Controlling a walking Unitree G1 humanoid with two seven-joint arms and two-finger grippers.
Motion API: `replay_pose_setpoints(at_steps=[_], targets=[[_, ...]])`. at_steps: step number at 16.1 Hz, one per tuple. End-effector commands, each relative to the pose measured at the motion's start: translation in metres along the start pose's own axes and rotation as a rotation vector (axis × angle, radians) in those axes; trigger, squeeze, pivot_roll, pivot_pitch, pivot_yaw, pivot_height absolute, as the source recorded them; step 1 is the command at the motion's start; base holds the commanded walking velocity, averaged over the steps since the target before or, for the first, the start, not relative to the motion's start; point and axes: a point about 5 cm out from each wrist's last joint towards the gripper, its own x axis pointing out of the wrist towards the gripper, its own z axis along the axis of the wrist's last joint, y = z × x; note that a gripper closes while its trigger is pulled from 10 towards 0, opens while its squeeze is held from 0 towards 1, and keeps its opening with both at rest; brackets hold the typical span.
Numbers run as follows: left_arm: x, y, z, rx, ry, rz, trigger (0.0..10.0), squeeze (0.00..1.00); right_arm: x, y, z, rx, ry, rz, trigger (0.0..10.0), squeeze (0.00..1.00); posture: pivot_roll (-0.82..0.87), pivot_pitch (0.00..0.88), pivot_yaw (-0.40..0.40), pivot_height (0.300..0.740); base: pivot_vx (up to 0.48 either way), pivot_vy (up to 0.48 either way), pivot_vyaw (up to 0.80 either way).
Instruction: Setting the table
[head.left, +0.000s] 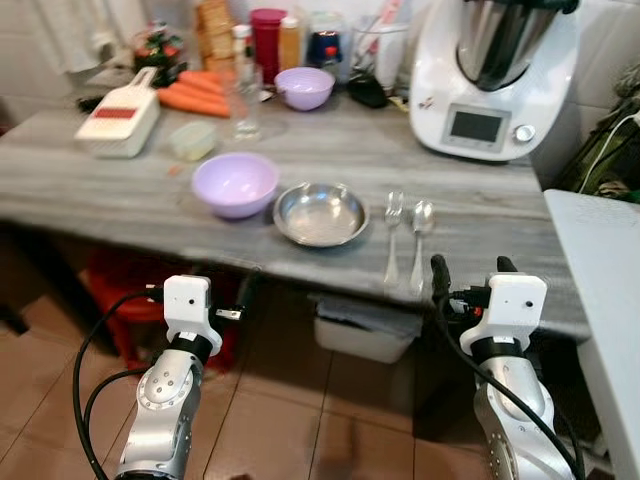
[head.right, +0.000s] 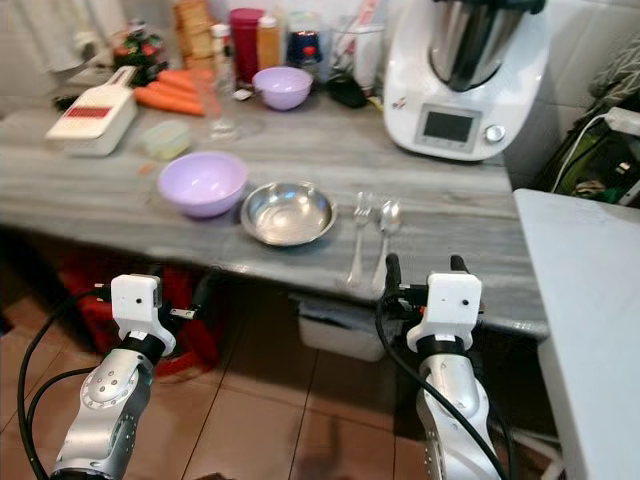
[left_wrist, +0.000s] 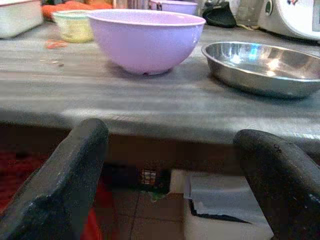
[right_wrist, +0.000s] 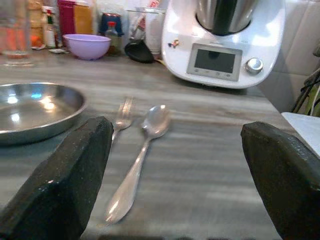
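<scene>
A fork (head.left: 393, 235) and spoon (head.left: 421, 240) lay beside the steel plate (head.left: 321, 213) on the table (head.left: 120, 190). Both hands, left hand (left_wrist: 170, 185) and right hand (right_wrist: 185, 175), waited below, fingers spread.

On the grey counter (head.left: 120, 190), lilac bowl (head.left: 235, 183) sits just beside the steel dish (head.left: 321, 213), fork (head.left: 393, 232) and spoon (head.left: 421, 235) lying side by side. Right gripper (head.left: 470, 268) hovers at the counter edge, by the cutlery handles; left arm (head.left: 172, 385) low.

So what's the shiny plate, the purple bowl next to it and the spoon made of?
The shiny plate looks like polished metal, probably steel: it mirrors lights. The purple bowl looks like matte plastic, evenly coloured with soft glare. The spoon looks like shiny metal too.
</scene>
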Motion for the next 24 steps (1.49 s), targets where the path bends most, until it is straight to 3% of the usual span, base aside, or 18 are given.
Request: replay_pose_setpoints(at_steps=[1,14,24], targets=[[0.0,-0.001,-0.001,0.007,0.002,-0.007,10.0,0.0,-0.002,-0.001,0.004,-0.002,-0.011,-0.001,10.0,0.0,0.0,0.0,-0.022,0.74,-0.341,0.0,0.0],[0.002,-0.007,-0.001,0.006,0.0,-0.038,10.0,0.0,0.004,0.003,0.004,-0.028,-0.02,0.007,10.0,0.0,0.0,0.0,-0.02,0.74,-0.333,0.0,0.0],[0.001,-0.014,0.004,-0.018,-0.035,-0.133,10.0,0.0,0.011,0.008,0.005,-0.026,-0.029,0.032,10.0,0.0,0.01,0.0,-0.03,0.74,0.0,-0.033,0.0]])
